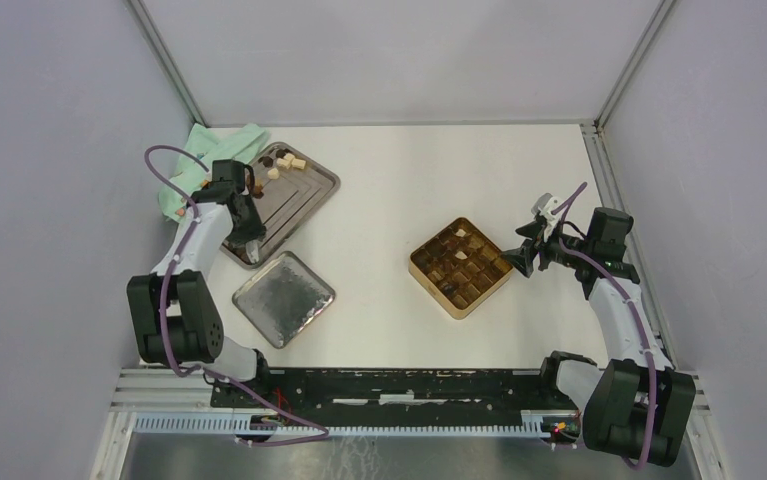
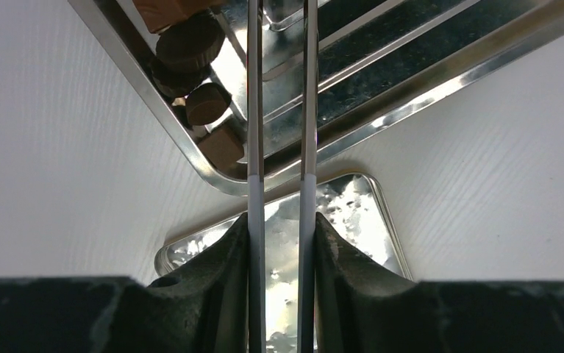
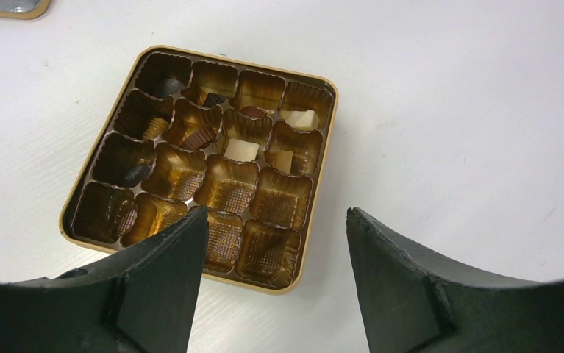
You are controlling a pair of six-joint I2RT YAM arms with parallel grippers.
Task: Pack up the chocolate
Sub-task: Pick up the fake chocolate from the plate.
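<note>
Chocolate pieces (image 2: 190,48) crowd the tray (image 1: 331,183) at 10 o'clock; the left tool (image 2: 282,44), narrow with tips unseen, could nudge neighbours overboard. Right tool (image 3: 271,243) hangs wide beside the tin (image 3: 323,147).

Place: robot lab, enclosed test cell.
Walls: plain grey panels (image 1: 379,60), metal posts (image 1: 166,62) at corners.
Surface: white table (image 1: 409,170).
Rig: left arm (image 1: 191,250), right arm (image 1: 619,300) at slotted rail (image 1: 359,422); loose purple cable (image 1: 164,320).
</note>
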